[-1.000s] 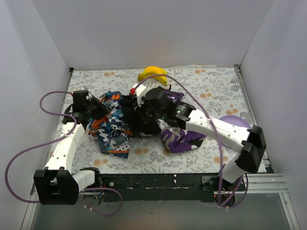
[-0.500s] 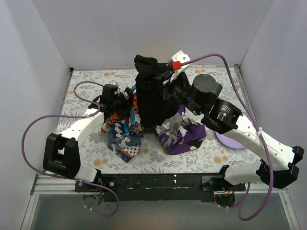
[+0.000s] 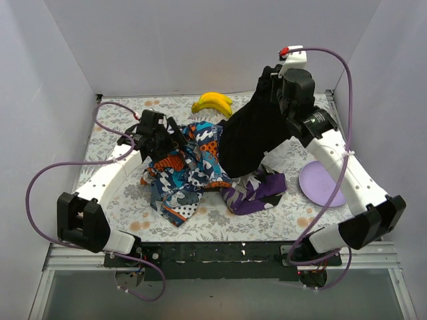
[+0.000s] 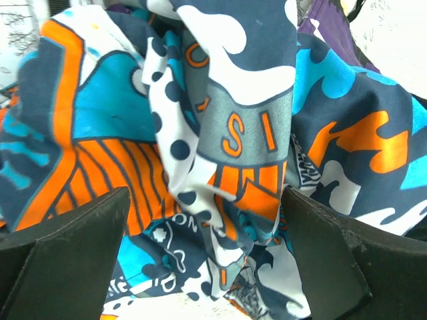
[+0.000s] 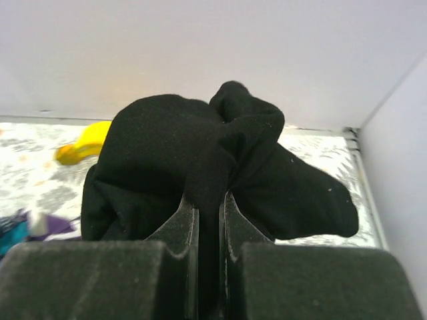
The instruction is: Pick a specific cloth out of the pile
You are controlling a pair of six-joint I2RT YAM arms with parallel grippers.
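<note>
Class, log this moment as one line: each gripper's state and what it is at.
right gripper: shut on black cloth, held up | left gripper: open over patterned cloth | pile: on table

Cloth right of pile

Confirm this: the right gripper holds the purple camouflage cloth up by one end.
Wrong cloth. The right gripper holds the black cloth up by one end; the right wrist view shows its jaws shut on it. The purple camouflage cloth lies on the table.
</note>
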